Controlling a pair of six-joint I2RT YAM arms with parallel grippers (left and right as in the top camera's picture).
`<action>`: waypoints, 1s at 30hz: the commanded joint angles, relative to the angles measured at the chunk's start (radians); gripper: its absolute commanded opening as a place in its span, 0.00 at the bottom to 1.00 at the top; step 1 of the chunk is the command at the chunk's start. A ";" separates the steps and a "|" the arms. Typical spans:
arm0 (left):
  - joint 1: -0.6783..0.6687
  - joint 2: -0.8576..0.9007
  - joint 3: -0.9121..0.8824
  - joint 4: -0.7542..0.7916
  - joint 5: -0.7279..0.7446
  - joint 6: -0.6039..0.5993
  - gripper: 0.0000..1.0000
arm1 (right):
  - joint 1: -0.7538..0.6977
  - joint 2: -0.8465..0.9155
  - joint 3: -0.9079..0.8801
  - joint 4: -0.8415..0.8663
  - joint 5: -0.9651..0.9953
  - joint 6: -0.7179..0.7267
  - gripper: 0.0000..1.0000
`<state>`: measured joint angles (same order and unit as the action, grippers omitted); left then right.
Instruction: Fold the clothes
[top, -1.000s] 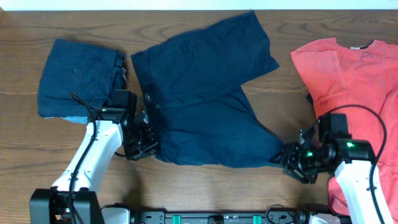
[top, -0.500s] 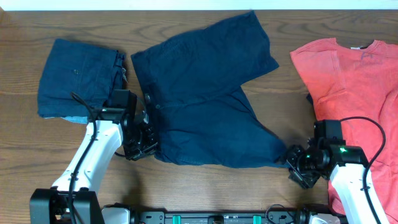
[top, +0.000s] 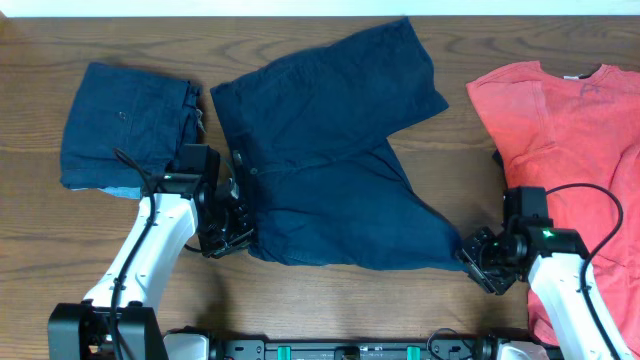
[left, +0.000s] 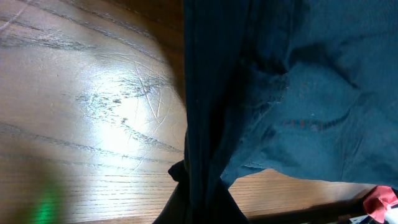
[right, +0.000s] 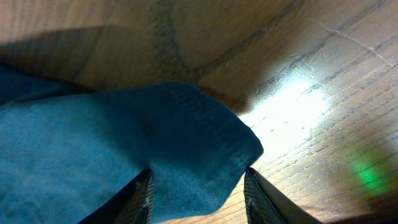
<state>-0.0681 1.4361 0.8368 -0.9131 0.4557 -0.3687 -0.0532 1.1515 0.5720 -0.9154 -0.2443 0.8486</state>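
Dark navy shorts (top: 320, 150) lie spread flat on the middle of the wooden table. My left gripper (top: 238, 232) is at the shorts' near-left waist corner. In the left wrist view (left: 199, 205) it is shut on a bunched fold of the navy cloth (left: 298, 112). My right gripper (top: 478, 262) is at the near-right leg hem. In the right wrist view its fingers (right: 196, 199) stand partly open, with the hem corner (right: 124, 143) lying between them on the table.
A folded navy garment (top: 125, 125) lies at the far left. A red T-shirt (top: 570, 120) lies spread at the right, under the right arm. Bare wood (top: 340, 300) runs along the front edge.
The right arm has shifted a little to the right and down toward the table, its gripper still at the leg hem. The left arm and the shorts' waist have not moved.
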 joint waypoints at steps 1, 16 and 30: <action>0.000 -0.012 0.013 -0.006 -0.019 0.010 0.06 | 0.008 0.027 -0.006 0.016 0.009 0.023 0.46; 0.000 -0.013 0.015 -0.007 -0.019 0.014 0.06 | 0.008 0.043 0.034 0.162 0.008 -0.204 0.01; 0.000 -0.165 0.312 -0.344 -0.127 0.113 0.06 | 0.008 0.017 0.525 -0.216 0.009 -0.441 0.01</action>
<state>-0.0685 1.3300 1.0889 -1.2201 0.4068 -0.2855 -0.0532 1.1904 1.0031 -1.1004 -0.2432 0.4744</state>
